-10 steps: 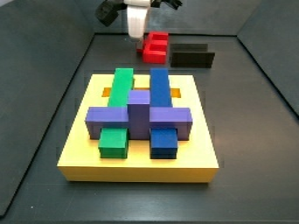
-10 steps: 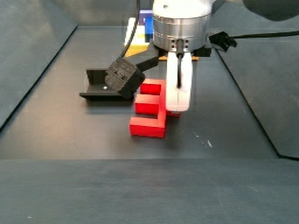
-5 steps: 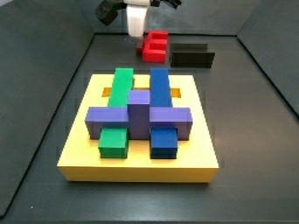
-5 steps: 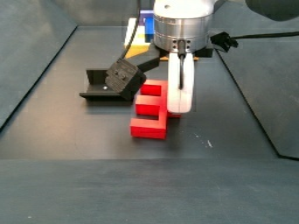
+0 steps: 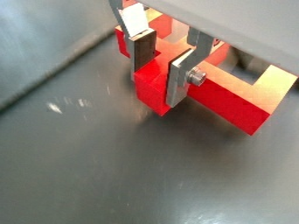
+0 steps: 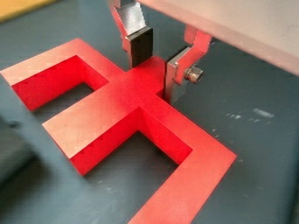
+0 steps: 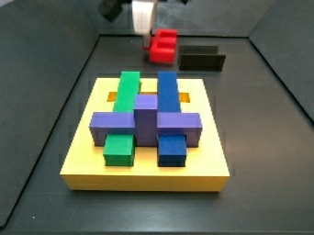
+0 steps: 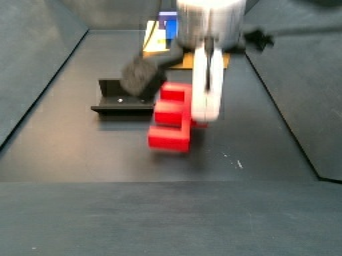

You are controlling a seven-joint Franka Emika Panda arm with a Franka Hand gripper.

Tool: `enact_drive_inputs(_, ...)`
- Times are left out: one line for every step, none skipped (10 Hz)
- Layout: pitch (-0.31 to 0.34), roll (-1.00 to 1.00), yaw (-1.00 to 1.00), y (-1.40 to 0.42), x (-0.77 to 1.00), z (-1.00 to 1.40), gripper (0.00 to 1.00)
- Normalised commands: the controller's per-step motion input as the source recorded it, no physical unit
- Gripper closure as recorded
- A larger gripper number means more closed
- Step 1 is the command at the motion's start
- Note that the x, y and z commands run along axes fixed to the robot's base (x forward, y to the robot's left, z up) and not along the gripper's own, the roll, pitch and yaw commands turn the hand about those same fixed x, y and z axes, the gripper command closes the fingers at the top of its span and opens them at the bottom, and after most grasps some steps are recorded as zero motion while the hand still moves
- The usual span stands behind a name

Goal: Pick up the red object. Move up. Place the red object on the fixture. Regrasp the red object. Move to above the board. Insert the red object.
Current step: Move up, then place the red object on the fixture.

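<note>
The gripper (image 6: 162,59) has its jaws clenched on the centre stub of the red object (image 6: 122,109), seen in both wrist views. In a side view the red object (image 8: 170,119) sits mid-frame, long axis running away from the camera, just beside the fixture (image 8: 123,99). The board (image 7: 86,151) carries purple, green and blue blocks.

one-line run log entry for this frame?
phase: pick up | gripper: shut on red object | fixture: bare | board: slot awaiting

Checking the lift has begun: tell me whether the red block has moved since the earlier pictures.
Yes. In a side view the red block, gripped by the claw, sits higher against the black fixture than before, so it has started rising off the floor.
</note>
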Motion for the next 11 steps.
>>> enact_drive_inputs(0.026, 0.02, 0.0, 0.01, -0.01, 0.6, 1.0)
enact_drive_inputs(0.023, 0.05, 0.01, 0.01, 0.01, 0.29, 1.0)
enact_drive_inputs(0.0, -0.04, 0.0, 0.0, 0.01, -0.03, 1.0)
enact_drive_inputs(0.0, -0.29, 0.0, -0.05, 0.13, 0.09, 1.0)
enact_drive_inputs(0.314, -0.15, 0.19, -0.22, 0.47, 0.15, 1.0)
enact_drive_inputs(0.423, -0.15, 0.38, -0.21, 0.55, 0.17, 1.0)
enact_drive_inputs(0.429, -0.15, 0.5, -0.22, 0.49, 0.19, 1.0)
enact_drive_inputs(0.483, -0.03, 0.51, -0.15, 0.48, 0.18, 1.0)
enact_drive_inputs(0.517, 0.0, 0.51, -0.1, 0.48, 0.14, 1.0)
enact_drive_inputs(0.503, 0.0, 0.53, -0.12, 0.45, 0.06, 1.0)
enact_drive_inputs(0.466, 0.0, 0.56, -0.13, 0.43, 0.05, 1.0)
